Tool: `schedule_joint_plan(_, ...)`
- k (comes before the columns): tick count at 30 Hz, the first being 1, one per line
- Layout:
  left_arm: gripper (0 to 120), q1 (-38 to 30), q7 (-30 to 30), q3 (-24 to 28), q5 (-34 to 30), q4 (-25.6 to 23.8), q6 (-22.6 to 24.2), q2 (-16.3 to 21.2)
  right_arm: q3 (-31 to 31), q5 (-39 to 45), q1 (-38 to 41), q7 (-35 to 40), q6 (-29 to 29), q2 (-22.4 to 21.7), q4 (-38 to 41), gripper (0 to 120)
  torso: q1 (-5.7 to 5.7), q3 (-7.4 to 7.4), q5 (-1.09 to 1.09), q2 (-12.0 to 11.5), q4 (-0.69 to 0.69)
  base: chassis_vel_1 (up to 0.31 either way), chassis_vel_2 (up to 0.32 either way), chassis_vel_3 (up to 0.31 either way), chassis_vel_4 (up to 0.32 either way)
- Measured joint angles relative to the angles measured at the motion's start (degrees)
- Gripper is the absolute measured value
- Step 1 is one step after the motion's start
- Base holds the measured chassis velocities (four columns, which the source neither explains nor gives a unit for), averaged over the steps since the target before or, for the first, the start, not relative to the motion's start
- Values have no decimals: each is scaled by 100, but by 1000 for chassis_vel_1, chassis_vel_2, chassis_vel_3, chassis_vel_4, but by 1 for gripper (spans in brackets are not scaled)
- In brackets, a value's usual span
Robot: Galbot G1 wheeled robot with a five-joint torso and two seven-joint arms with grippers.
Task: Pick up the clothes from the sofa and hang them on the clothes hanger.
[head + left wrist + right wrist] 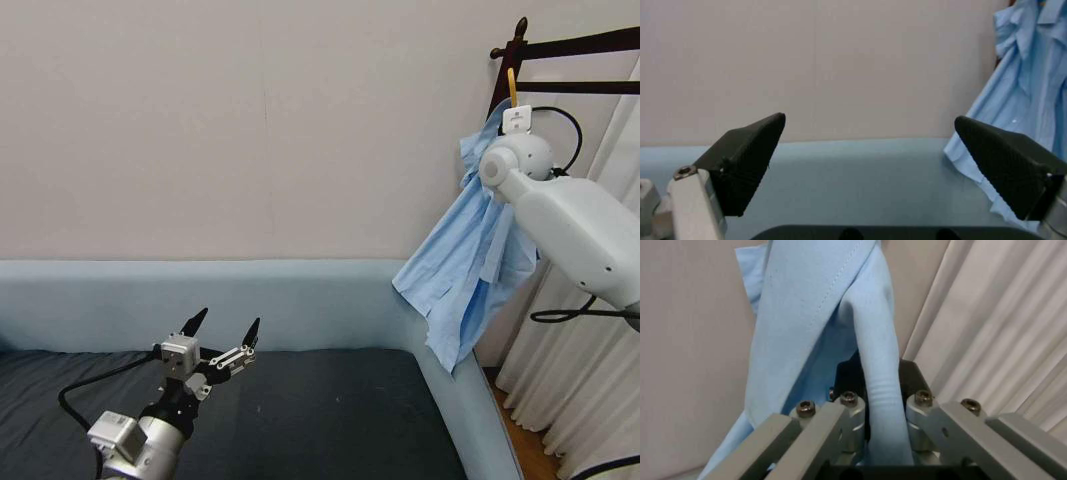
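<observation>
A light blue shirt [468, 262] hangs in folds beside the dark wooden clothes rack [585, 46] at the upper right. My right arm [575, 230] is raised there. In the right wrist view, the right gripper [875, 386] is shut on a fold of the blue shirt [820, 315], which rises from between its fingers. My left gripper [222, 336] stands open low on the left, above the sofa's dark seat [330, 410], with nothing between its fingers. In the left wrist view, the left gripper [873, 165] faces the sofa back, with the shirt [1033, 95] off to one side.
The sofa's pale blue backrest [150, 300] runs along the plain wall, and its arm [450, 400] curves forward at the right. White curtains [590, 410] hang at the far right, beside the rack. A strip of wooden floor [520, 432] shows below them.
</observation>
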Motion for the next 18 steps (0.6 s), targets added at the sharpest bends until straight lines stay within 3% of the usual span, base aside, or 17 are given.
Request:
schedule_joint_plan(6, 100, 612, 29, -268, 70, -59, -145, -376, 47, -216, 124, -224, 60, 200, -508, 4, 0, 0, 2, 0, 0, 0, 0, 0, 0)
schedule_joint_plan(13, 100, 1375, 327, -303, 421, -220, -381, -1124, 229, -438, 333, -893, 464, 330, -1295, 4, 0, 0, 4, 0, -3, 0, 0, 0, 0)
schedule_joint_plan(18, 100, 1605, 385, -255, 676, -273, -502, -1298, 347, -536, 572, -1194, 548, 580, -1969, 4, 0, 0, 2, 0, -1, 0, 0, 0, 0)
